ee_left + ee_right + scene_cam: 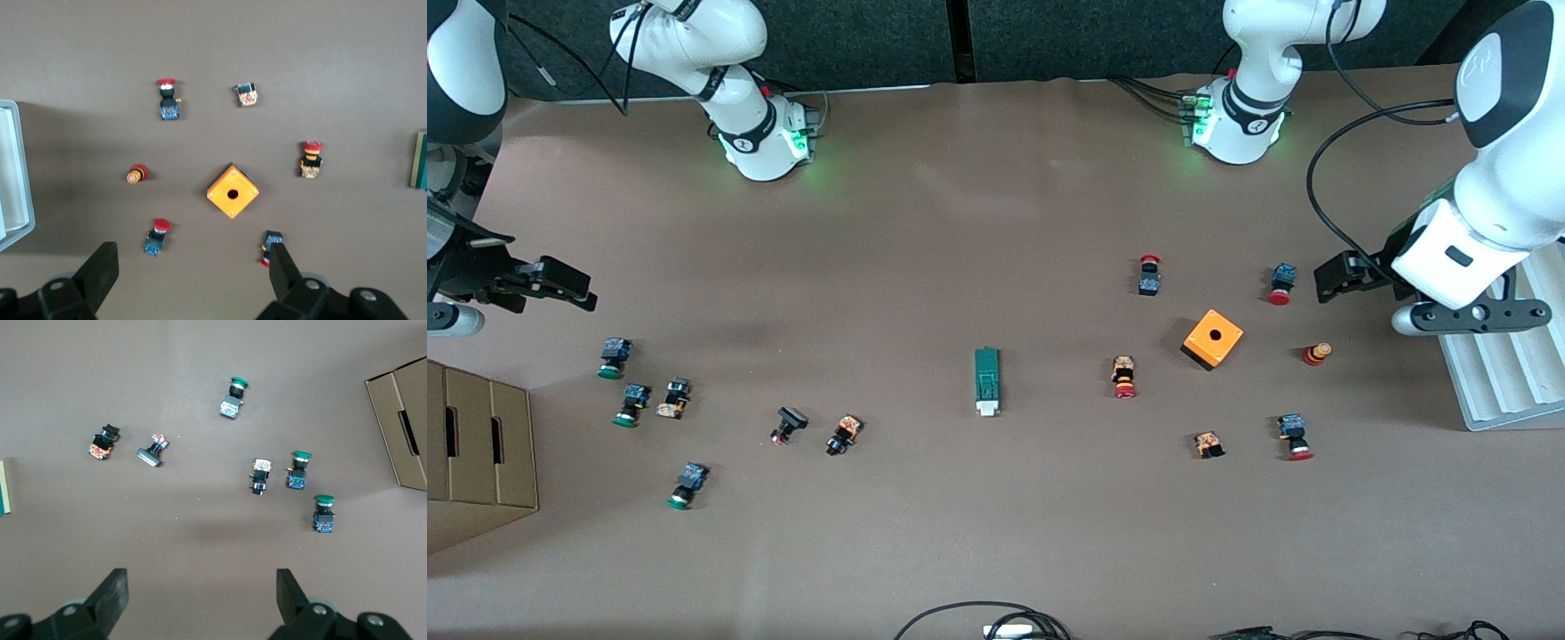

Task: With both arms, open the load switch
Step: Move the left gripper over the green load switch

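A: Front view, load switch [986, 380]: lies flat mid-table, long axis running toward the front camera, white piece at the end nearer the camera. Nothing touches it.

B: Grippers relative to the switch?

A: Left gripper [1332, 283] hangs well apart from it, over the left arm's end of the table, just beside a red-capped push button [1281, 284]. Left wrist view confirms fingers [100, 270] spread wide, nothing between them. Right gripper [569, 286] hangs over the right arm's end, equally well apart; right wrist view shows fingers [113, 593] spread wide, empty.

B: Neighbours of the switch?

A: Toward the left arm's end: another red push button [1124, 376], then the orange cube [1213, 339] with its hole facing up. Toward the right arm's end: a black-capped part [789, 423], then green-capped push buttons [631, 404].

B: Containers?

A: Cardboard box [480, 455] at the right arm's end, nearer the camera than the switch; contents cannot be told. White ribbed tray [1498, 373] at the left arm's end; nothing visible on it.
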`<state>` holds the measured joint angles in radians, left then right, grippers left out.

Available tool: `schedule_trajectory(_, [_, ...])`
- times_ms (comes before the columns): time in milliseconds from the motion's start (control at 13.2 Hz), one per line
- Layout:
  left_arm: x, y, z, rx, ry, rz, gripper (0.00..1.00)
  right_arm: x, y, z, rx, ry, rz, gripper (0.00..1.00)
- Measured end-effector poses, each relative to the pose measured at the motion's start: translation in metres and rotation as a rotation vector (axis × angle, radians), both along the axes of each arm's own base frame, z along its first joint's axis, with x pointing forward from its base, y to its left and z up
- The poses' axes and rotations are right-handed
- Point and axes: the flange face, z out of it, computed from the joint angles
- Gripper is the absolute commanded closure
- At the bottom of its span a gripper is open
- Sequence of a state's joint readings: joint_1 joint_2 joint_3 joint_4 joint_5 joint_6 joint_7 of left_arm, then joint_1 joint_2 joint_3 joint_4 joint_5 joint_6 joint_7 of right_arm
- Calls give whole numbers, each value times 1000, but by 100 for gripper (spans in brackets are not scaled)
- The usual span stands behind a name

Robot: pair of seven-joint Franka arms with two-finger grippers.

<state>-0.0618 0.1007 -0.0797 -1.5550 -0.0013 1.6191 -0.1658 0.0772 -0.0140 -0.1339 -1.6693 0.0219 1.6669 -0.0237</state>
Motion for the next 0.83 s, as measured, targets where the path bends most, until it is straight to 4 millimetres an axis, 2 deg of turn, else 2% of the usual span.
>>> schedule_trajectory(227, [10, 3, -4, -5, -38, 8, 0, 0, 0, 0, 0, 0, 0, 0])
schedule_trajectory(379, [9, -5, -4, -8, -38, -6, 0, 0, 0, 0, 0, 0, 0, 0])
schedule_trajectory(531, [4, -35, -3, -16, -44, 5, 0, 0, 0, 0, 0, 0, 0, 0])
schedule_trajectory(834, [-16, -124, -1, -41, -67, 102, 0, 0, 0, 0, 0, 0, 0, 0])
